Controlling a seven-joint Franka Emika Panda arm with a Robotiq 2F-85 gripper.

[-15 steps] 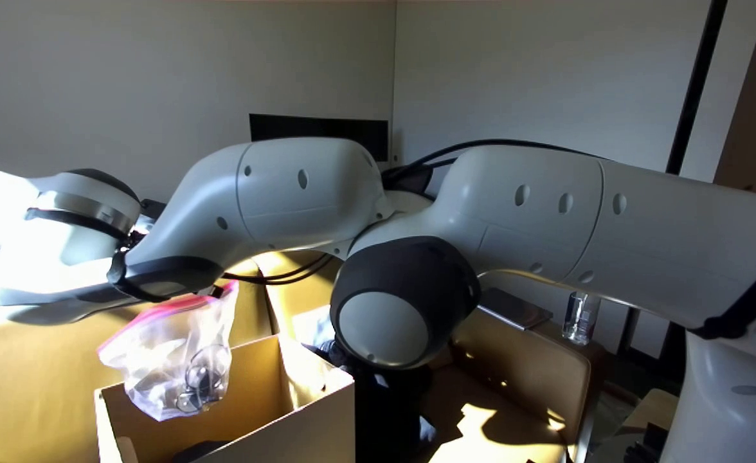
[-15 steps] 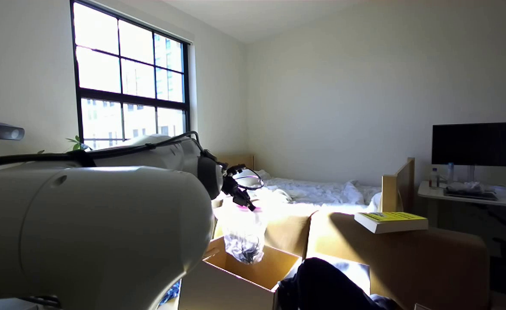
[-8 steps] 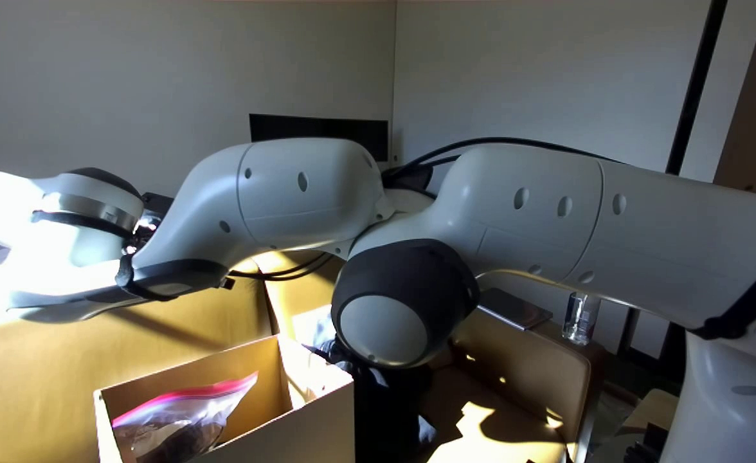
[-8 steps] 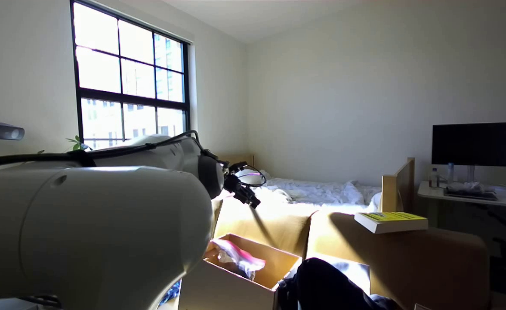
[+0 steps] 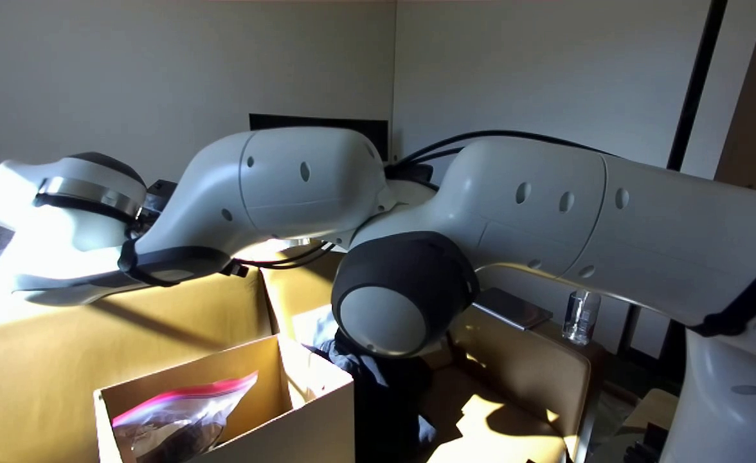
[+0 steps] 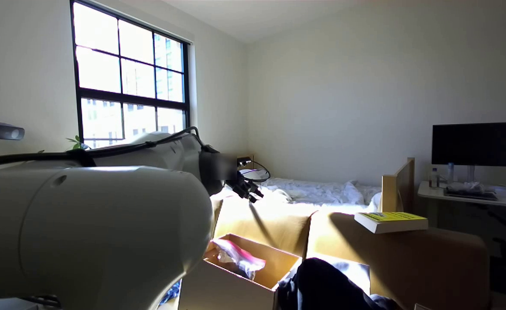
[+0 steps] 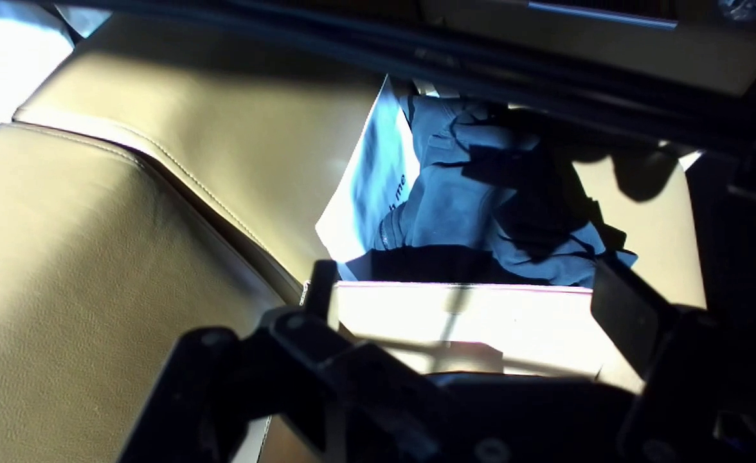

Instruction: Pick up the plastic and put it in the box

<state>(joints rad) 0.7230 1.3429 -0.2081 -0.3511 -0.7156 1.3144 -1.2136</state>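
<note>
Jaws: spread wide in the wrist view, nothing held. Through the gap showed only the sunlit wall of the box [image 7: 532,315] and dark cloth [image 7: 455,193] just beside it. Gripper [image 7: 468,289] stood above the box, well apart from its rim.

Step, as judged: release done, bag placed, withdrawal in hand. Next move called for a plain lift up and away from the box, fingers left apart, no brushing the rim. No second grasp looked needed.

Plastic bag [image 5: 182,415] lay inside the box, tilted, pink seal uppermost. Dark shape [image 5: 185,444] low down, in the bag or under it; could not tell which. Box wall hid the underside.

Farther out: couch [image 5: 50,373] on the far side of the box in an exterior view.

Against earlier frames: a second before, bag hung from the gripper over the box; half a second before, it already lay inside. Since then bag and box unmoved, arm [image 5: 307,183] slightly higher above the box.
</note>
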